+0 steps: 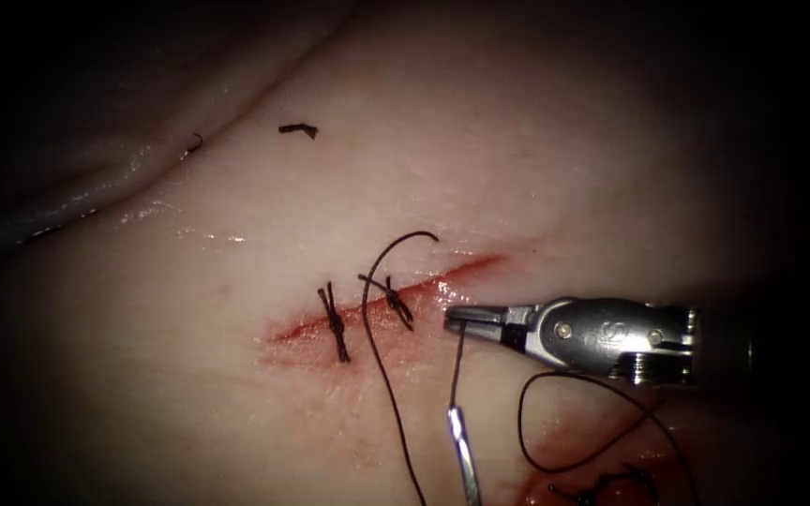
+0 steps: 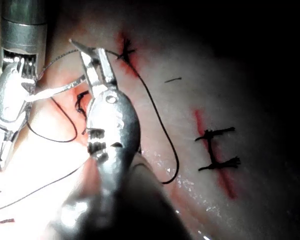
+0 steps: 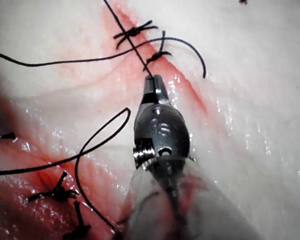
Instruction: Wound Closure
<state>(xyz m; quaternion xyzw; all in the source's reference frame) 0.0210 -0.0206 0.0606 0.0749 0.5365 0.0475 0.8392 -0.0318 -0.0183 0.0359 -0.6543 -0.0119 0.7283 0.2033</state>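
**Right jaws clamped on thread, needle free of the tissue**
Your right tool (image 1: pixel 457 320) had its jaws closed on the thread (image 1: pixel 382 375) just near the open right end of the cut (image 1: pixel 452 278), right of two stitches (image 1: pixel 335 323). Needle (image 1: pixel 462 450) was nearer, held in the left tool's jaws above the tissue (image 1: pixel 564 169), not in it. The short hold likely kept it controlled. Left tool (image 2: pixel 92 52): it held the needle.

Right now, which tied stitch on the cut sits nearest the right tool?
The right-hand stitch, close beside the right tool; the other stitch lies farther left.
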